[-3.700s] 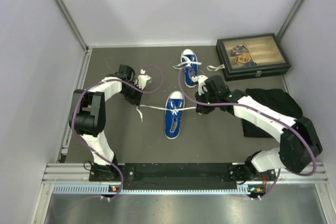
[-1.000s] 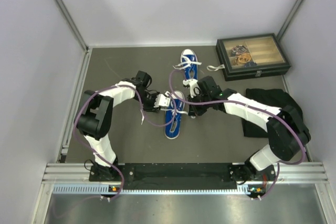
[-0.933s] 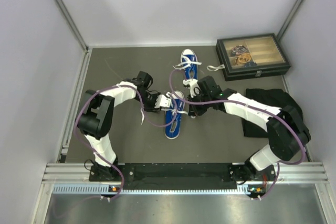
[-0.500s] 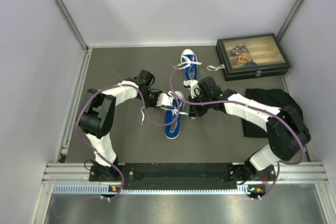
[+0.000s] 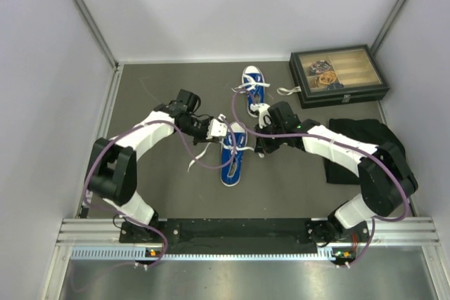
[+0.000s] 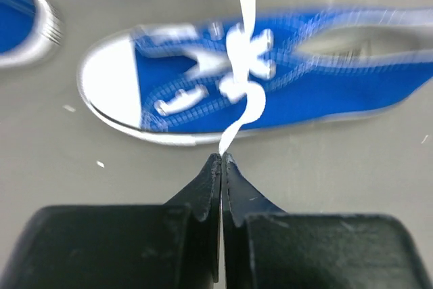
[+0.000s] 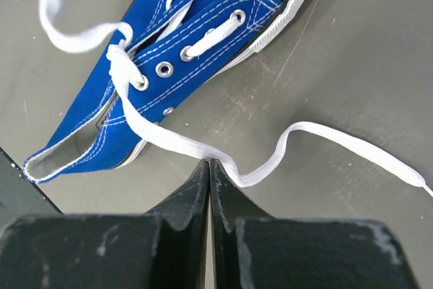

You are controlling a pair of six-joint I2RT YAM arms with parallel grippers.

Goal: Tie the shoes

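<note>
The near blue shoe (image 5: 232, 154) lies mid-table with its toe pointing away; the far blue shoe (image 5: 253, 88) lies behind it with loose laces. My left gripper (image 5: 221, 130) is at the near shoe's left side, shut on one white lace (image 6: 245, 109) that runs from its tips (image 6: 221, 158) to a crossing over the shoe's (image 6: 291, 86) eyelets. My right gripper (image 5: 261, 147) is at the shoe's right side. It is shut (image 7: 209, 162) with the other white lace (image 7: 196, 145) caught at its tips; the lace runs from the shoe (image 7: 169, 65) and trails right.
A dark glass-lidded box (image 5: 337, 75) stands at the back right. A black cloth (image 5: 360, 147) lies under the right arm. A loose lace end (image 5: 193, 162) lies left of the near shoe. The far shoe's heel (image 6: 27, 21) shows top left in the left wrist view.
My left gripper has moved up and to the right, in toward the shoe, with its lace, and the left arm's elbow has swung outward. The right gripper has barely moved.
</note>
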